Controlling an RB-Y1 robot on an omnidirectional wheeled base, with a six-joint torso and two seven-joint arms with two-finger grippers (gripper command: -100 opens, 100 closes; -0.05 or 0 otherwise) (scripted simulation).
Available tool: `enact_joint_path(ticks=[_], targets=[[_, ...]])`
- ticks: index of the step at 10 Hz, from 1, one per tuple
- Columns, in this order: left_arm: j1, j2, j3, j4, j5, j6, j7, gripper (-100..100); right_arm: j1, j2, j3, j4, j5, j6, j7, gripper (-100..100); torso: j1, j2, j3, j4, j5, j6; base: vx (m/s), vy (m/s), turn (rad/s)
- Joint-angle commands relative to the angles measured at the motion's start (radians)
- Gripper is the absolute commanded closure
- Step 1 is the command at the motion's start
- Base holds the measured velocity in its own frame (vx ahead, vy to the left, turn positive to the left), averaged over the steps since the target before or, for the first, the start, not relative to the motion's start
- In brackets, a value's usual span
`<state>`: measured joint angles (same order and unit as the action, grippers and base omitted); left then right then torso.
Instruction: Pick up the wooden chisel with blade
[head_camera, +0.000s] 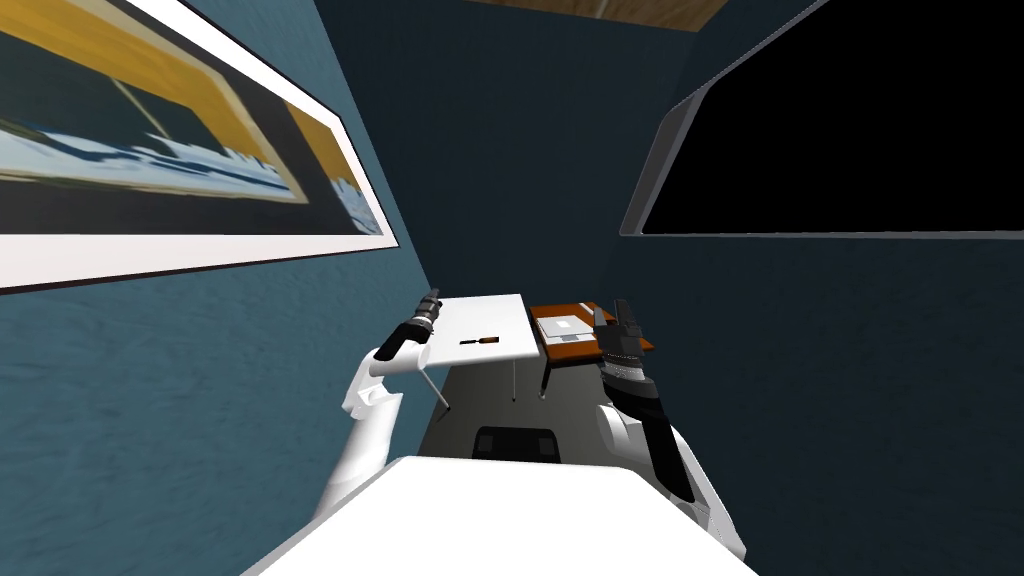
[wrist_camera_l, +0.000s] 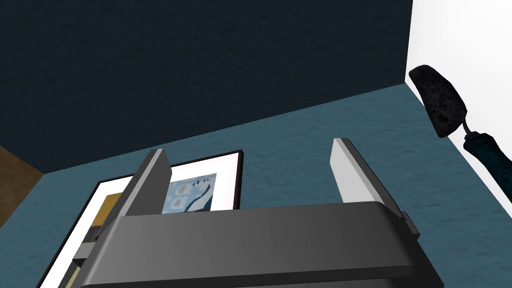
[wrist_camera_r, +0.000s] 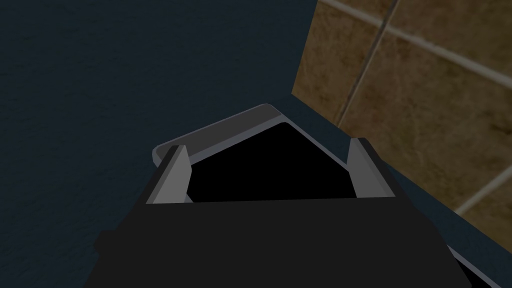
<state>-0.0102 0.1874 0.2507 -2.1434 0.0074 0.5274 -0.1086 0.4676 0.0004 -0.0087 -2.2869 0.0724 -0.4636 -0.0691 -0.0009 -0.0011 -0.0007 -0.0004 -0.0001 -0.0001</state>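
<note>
Domestic room, study-like: teal walls, large framed picture (head_camera: 150, 160) hung on one, grey-framed window (head_camera: 850, 120) giving onto a black area, white table (head_camera: 500, 320), brown side table (head_camera: 575, 355) beside it

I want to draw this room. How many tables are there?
2. A white table stands ahead with the chisel on it. A brown table stands beside it, on the robot's right, holding a flat grey thing. Others may be hidden.

The small brown-handled chisel (head_camera: 479, 342) lies flat on the white table (head_camera: 500, 310).
</note>
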Motion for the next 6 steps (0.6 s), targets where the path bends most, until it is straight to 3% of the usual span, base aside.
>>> enact_joint_path(ticks=[1, 2, 6], targets=[[-0.006, 0.001, 0.002, 0.003, 0.000, 0.046, -0.001, -100, 0.000, 0.000, 0.000, 0.000, 0.000, 0.000, 0.000, 0, 0.000, 0.000, 0.000, 0.000, 0.000, 0.000, 0.008, -0.008, 0.001], [-0.032, 0.003, 0.018, 0.016, 0.005, 0.077, -0.007, -100, 0.000, 0.000, 0.000, 0.000, 0.000, 0.000, 0.000, 0, 0.000, 0.000, 0.000, 0.000, 0.000, 0.000, 0.013, -0.022, -0.023], [-0.056, 0.005, 0.033, 0.030, 0.009, 0.185, -0.012, -100, 0.000, 0.000, 0.000, 0.000, 0.000, 0.000, 0.000, 0, 0.000, 0.000, 0.000, 0.000, 0.000, 0.000, 0.013, -0.014, -0.014]])
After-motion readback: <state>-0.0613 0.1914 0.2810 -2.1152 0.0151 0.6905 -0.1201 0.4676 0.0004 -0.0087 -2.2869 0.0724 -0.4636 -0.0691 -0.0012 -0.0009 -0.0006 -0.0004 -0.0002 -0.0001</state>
